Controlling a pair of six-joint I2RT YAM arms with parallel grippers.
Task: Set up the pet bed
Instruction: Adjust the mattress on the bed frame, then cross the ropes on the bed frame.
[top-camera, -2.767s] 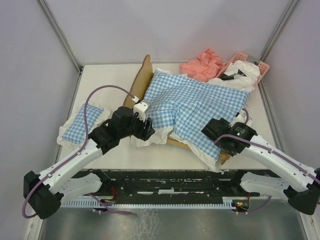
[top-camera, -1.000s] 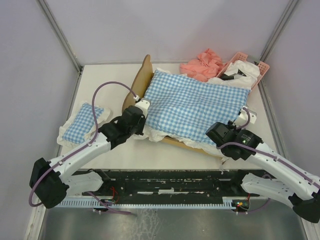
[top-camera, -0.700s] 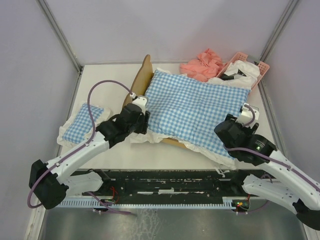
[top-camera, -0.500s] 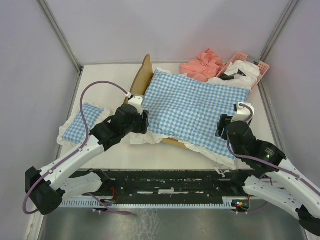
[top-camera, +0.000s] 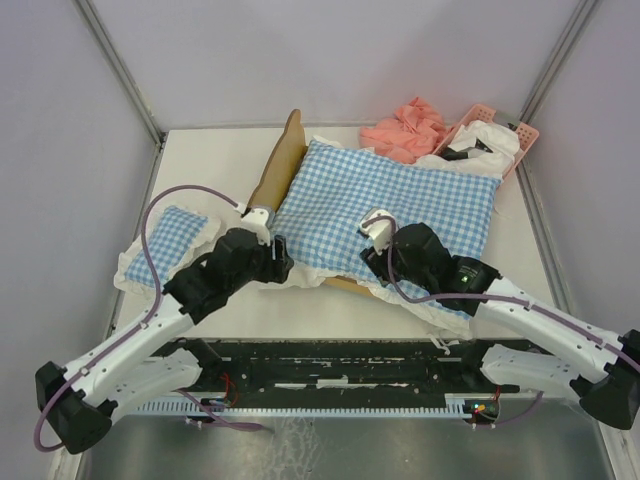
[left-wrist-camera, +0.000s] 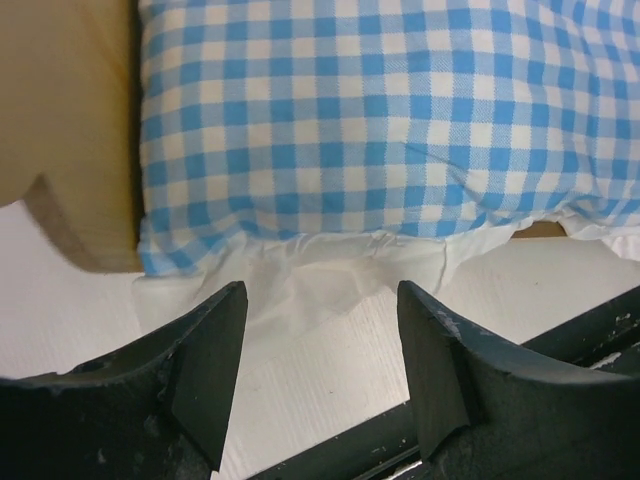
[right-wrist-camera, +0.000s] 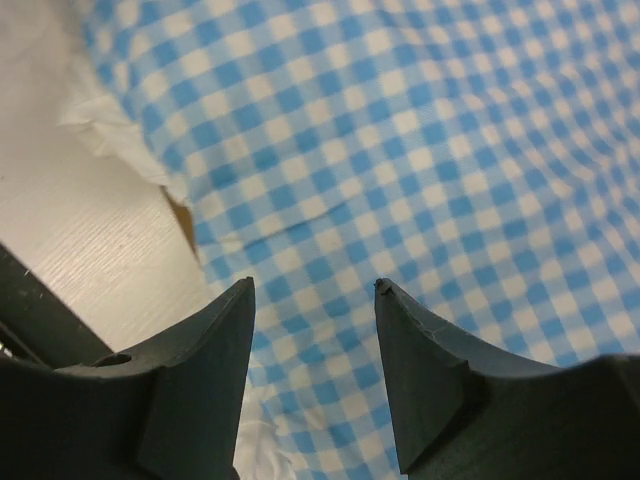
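The pet bed shows its light-wood headboard (top-camera: 277, 172) (left-wrist-camera: 70, 130) at the left; a large blue-and-white checked cushion (top-camera: 395, 200) (left-wrist-camera: 380, 110) (right-wrist-camera: 430, 140) covers the rest. A sliver of wooden rail (right-wrist-camera: 184, 216) peeks out under the cushion's near edge. My left gripper (top-camera: 283, 258) (left-wrist-camera: 322, 300) is open at the cushion's near-left corner, with only the white frill (left-wrist-camera: 310, 268) and table between its fingers. My right gripper (top-camera: 377, 252) (right-wrist-camera: 313, 290) is open just above the cushion's near middle, holding nothing.
A small checked pillow (top-camera: 165, 245) lies at the left of the table. A pink cloth (top-camera: 405, 130) and a pink basket (top-camera: 505, 130) with white fabric sit at the back right. The black rail (top-camera: 340, 365) runs along the near edge.
The left gripper stayed open and the right one narrowed partway; the cushion now lies flatter on the bed. The right arm swung left over the cushion; the left arm drew back a little.
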